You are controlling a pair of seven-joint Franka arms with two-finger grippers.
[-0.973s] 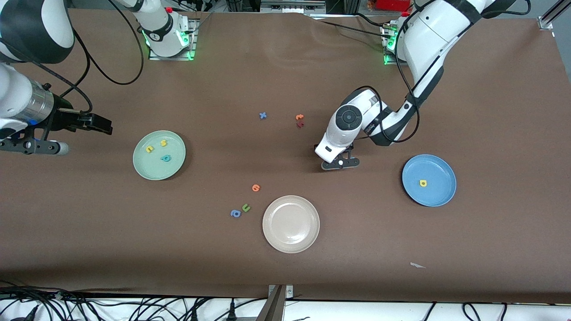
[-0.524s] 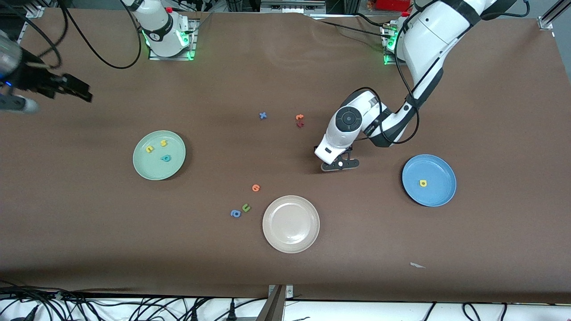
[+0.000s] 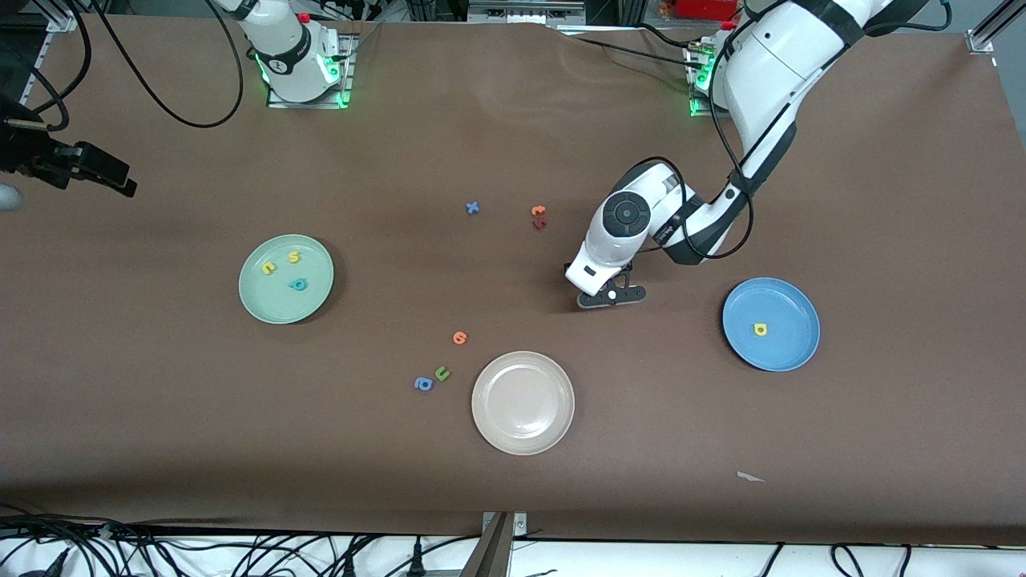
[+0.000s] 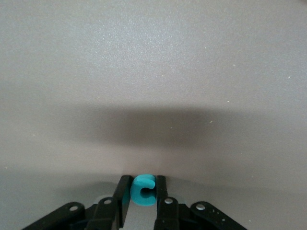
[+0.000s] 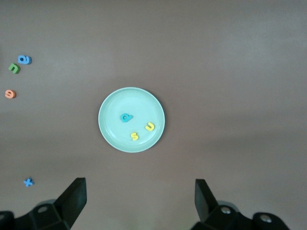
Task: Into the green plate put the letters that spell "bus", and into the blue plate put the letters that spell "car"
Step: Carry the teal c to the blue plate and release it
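My left gripper [image 3: 611,295] is down at the table between the beige plate and the blue plate [image 3: 789,308]. Its jaws are shut on a teal c [image 4: 142,191], which lies on the table surface. A yellow a [image 3: 760,328] lies in the blue plate. The green plate [image 3: 264,308] holds a yellow u [image 3: 268,268], a yellow s [image 3: 294,257] and a teal b [image 3: 298,284]. My right gripper [image 3: 112,175] hangs open and empty in the air over the right arm's end of the table, and its wrist view looks down on the green plate [image 5: 110,136].
An empty beige plate [image 3: 523,402] sits near the front camera. Beside it lie an orange letter [image 3: 459,337], a green u [image 3: 442,373] and a blue a [image 3: 423,384]. A blue x [image 3: 472,207], an orange letter [image 3: 539,211] and a red letter [image 3: 539,223] lie mid-table.
My left gripper's fingers have closed in on the teal c. My right arm has drawn away from the green plate toward its end of the table.
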